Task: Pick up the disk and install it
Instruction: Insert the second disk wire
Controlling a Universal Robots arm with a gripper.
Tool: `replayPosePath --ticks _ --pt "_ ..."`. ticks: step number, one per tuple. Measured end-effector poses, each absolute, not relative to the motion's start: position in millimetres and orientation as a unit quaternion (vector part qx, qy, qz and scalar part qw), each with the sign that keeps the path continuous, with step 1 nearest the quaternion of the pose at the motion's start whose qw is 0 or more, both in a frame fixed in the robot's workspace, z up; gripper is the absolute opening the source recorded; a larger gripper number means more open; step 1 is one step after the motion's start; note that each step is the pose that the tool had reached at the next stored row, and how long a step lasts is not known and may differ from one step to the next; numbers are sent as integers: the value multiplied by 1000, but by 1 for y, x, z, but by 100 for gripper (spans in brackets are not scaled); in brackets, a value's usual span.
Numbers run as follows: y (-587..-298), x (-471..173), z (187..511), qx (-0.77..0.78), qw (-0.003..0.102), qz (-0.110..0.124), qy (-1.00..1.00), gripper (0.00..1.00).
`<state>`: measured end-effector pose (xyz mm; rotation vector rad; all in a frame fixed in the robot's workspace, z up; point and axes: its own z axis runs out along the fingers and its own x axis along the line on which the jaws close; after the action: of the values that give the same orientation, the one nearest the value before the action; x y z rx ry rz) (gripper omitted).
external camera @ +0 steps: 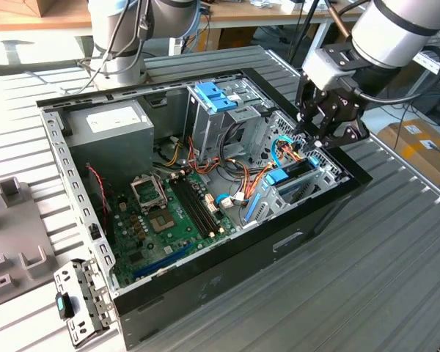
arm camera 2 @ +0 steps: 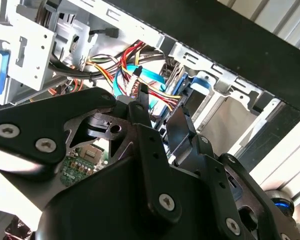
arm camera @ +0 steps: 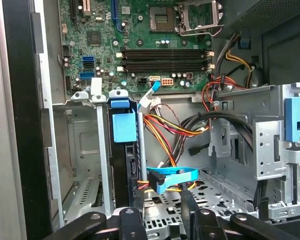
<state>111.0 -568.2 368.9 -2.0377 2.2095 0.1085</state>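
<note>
The disk [external camera: 279,178] stands on edge in a slot of the metal drive cage at the case's front corner, on the exterior view's right. In the first wrist view the disk [arm camera: 123,165] is a dark slab with a blue rail tab on its end. My gripper [external camera: 310,143] hangs just above the cage, over a bundle of cables. In the first wrist view my gripper [arm camera: 162,200] is open, and a light-blue flat cable [arm camera: 172,176] with a black plug lies between its fingers. In the second wrist view the fingertips [arm camera 2: 140,100] point into the same cable bundle.
The open computer case [external camera: 227,249] lies on a slatted metal table. Inside are a green motherboard [external camera: 169,213], a grey power-supply box [external camera: 110,128] and an upper drive cage with a light-blue bracket [external camera: 216,95]. A loose metal bracket [external camera: 81,301] lies on the exterior view's left.
</note>
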Motion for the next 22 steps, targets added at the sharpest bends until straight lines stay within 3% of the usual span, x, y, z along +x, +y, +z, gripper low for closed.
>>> replayPosePath --ticks 9,13,18,22 --pt "-568 102 368 -676 66 36 733 42" --pt "-568 102 367 -674 43 58 735 42" --pt "-568 106 364 -675 30 47 736 42" --pt "-568 107 363 -675 28 47 736 42"
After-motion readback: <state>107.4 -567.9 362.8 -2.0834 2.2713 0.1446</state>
